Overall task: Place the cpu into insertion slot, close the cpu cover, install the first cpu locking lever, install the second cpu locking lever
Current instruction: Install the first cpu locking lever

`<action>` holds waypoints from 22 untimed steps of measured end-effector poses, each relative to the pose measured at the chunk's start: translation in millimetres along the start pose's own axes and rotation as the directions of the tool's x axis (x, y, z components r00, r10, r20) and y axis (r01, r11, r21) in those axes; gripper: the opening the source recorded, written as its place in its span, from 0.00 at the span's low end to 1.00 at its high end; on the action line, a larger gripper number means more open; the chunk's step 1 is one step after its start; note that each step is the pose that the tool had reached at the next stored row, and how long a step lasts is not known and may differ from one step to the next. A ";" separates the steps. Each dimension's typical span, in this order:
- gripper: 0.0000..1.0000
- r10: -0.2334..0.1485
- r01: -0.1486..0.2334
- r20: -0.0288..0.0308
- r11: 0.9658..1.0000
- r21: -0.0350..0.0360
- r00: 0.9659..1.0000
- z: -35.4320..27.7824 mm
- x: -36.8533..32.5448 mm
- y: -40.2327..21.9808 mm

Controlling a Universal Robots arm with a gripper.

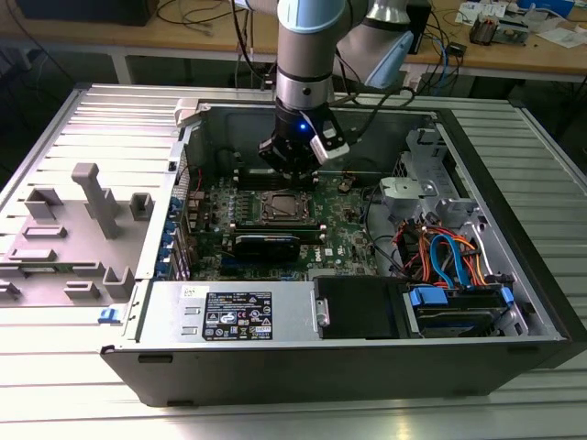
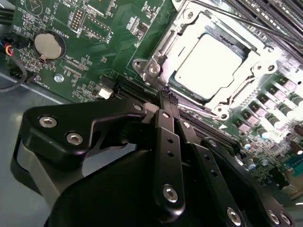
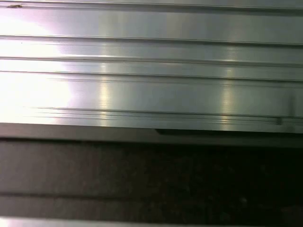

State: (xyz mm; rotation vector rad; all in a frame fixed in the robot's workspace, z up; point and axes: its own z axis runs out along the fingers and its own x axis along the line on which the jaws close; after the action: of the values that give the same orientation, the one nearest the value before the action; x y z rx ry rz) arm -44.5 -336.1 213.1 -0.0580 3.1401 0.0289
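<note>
Silvery square cpu (image 2: 206,64) already sits in the socket with the thin metal frame cover (image 2: 189,28) down. Black gripper (image 2: 166,97), fingers pinched together and empty, hovers beside it; looks like lever time, needs careful alignment.

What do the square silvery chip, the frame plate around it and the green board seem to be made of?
The square silvery cpu looks like dull brushed metal: it reflects light softly. The cpu cover appears to be shinier stamped metal, with bright edges. The green circuit board is probably lacquered laminate, glossy, with printed tracks.
</note>
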 end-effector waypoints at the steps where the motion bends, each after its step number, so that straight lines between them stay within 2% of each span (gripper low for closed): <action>1: 0.11 0.000 0.000 0.000 1.000 0.000 1.000 2.3 -2.3 -0.1; 8: 0.11 0.000 0.000 0.003 1.000 0.001 1.000 5.9 -3.0 -0.2; 19: 0.11 0.000 0.000 0.003 1.000 0.002 1.000 6.1 -3.1 -0.2; 22: 0.11 0.000 0.000 0.003 1.000 0.005 1.000 6.1 -4.1 -0.2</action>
State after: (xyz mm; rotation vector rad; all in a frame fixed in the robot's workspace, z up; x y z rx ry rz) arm -40.4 -336.0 207.0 -0.0576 3.1368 0.0205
